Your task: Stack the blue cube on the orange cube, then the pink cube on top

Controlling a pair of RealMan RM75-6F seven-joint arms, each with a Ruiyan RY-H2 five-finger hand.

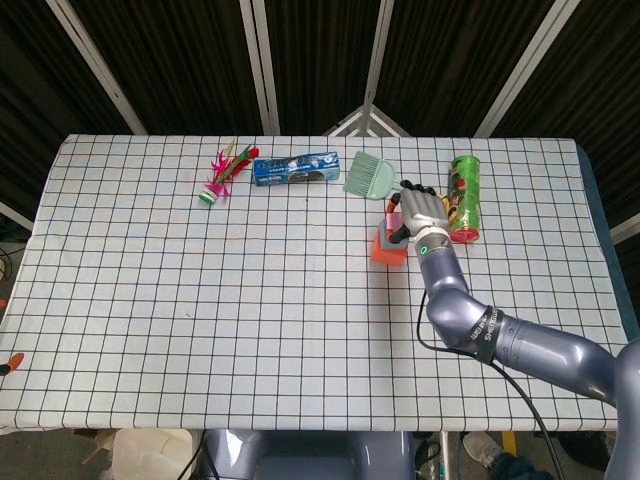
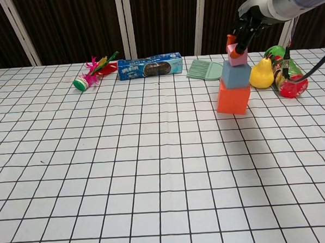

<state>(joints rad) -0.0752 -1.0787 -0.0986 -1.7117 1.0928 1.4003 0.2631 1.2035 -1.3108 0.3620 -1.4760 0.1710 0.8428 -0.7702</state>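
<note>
In the chest view the orange cube point(image 2: 233, 97) stands on the checked cloth with the blue cube point(image 2: 236, 75) on top of it. The small pink cube point(image 2: 237, 58) sits on the blue one, slightly tilted. My right hand point(image 2: 246, 29) reaches down from above and its fingertips point(image 2: 239, 43) still pinch the pink cube's top. In the head view the right hand point(image 1: 420, 212) covers most of the stack; only the orange cube point(image 1: 386, 250) and a bit of the blue and pink cubes point(image 1: 392, 218) show. Of the left hand only a fingertip shows, at the head view's left edge.
Right of the stack lie a yellow pear point(image 2: 262, 74) and a green chips can point(image 1: 464, 197). Behind it is a green brush point(image 2: 205, 69). Further left are a blue biscuit pack point(image 2: 150, 66) and a feathered shuttlecock point(image 2: 89, 76).
</note>
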